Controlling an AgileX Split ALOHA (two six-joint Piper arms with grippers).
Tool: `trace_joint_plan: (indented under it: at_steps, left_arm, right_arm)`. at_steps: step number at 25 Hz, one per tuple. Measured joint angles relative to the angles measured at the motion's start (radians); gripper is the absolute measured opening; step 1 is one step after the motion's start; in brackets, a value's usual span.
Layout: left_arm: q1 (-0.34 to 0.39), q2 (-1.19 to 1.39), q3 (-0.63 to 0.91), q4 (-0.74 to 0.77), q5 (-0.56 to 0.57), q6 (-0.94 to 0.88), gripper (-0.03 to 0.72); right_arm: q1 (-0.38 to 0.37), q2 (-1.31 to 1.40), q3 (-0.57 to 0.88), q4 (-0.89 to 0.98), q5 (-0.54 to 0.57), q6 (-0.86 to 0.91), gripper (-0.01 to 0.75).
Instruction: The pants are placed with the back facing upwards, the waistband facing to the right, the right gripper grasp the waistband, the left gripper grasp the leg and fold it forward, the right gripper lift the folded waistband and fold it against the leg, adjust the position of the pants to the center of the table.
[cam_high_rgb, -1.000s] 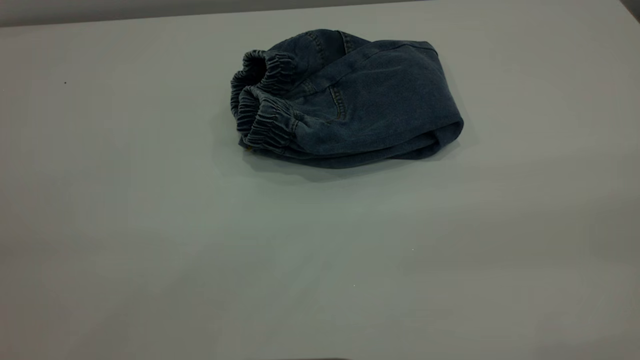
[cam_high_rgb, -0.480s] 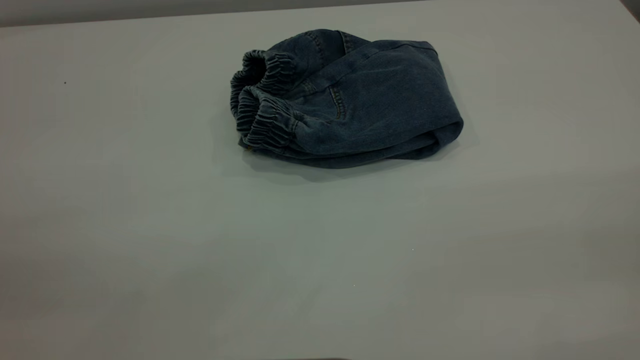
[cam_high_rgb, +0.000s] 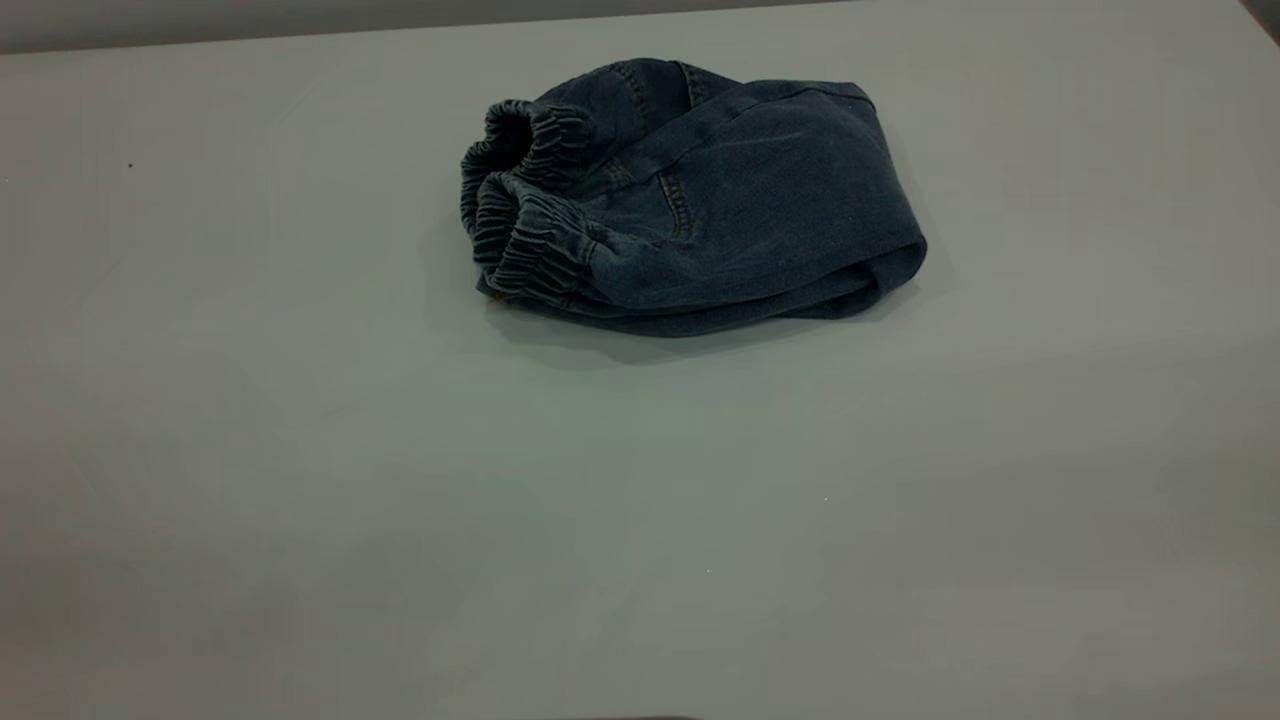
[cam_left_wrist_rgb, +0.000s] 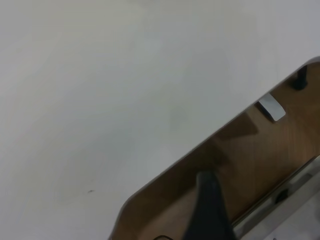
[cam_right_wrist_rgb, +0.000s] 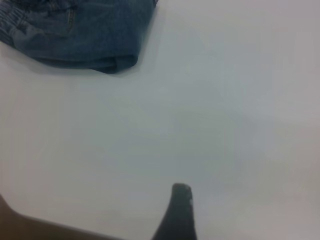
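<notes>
The pants (cam_high_rgb: 700, 200) lie folded into a compact blue denim bundle on the white table (cam_high_rgb: 640, 520), toward its far side and a little right of middle. The gathered waistband (cam_high_rgb: 520, 215) is at the bundle's left end, doubled over itself. The printed leg is hidden inside the fold. Neither arm appears in the exterior view. In the right wrist view the pants (cam_right_wrist_rgb: 85, 35) lie well away from my right gripper (cam_right_wrist_rgb: 177, 215), of which only a dark tip shows above bare table. My left gripper (cam_left_wrist_rgb: 210, 212) shows as a dark tip near the table's edge, away from the pants.
The left wrist view shows the table's edge (cam_left_wrist_rgb: 210, 142) with brown floor (cam_left_wrist_rgb: 250, 160) and a metal rail (cam_left_wrist_rgb: 280, 195) beyond it. The grey strip of the far edge (cam_high_rgb: 300, 20) runs along the back in the exterior view.
</notes>
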Motion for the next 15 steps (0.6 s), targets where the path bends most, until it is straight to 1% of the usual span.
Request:
trace_joint_plan:
  at_steps: [12, 14, 15]
  left_arm:
    - [0.003, 0.0, 0.001, -0.003, -0.002, 0.001, 0.496]
    - [0.052, 0.0, 0.001, -0.004, -0.003, 0.003, 0.496]
    - [0.104, 0.0, 0.001, -0.004, -0.003, 0.003, 0.496]
  right_arm:
    - [0.0, 0.0, 0.0, 0.0, 0.0, 0.001, 0.586]
    - [0.0, 0.0, 0.0, 0.0, 0.0, 0.001, 0.586]
    - [0.0, 0.0, 0.0, 0.0, 0.0, 0.001, 0.586]
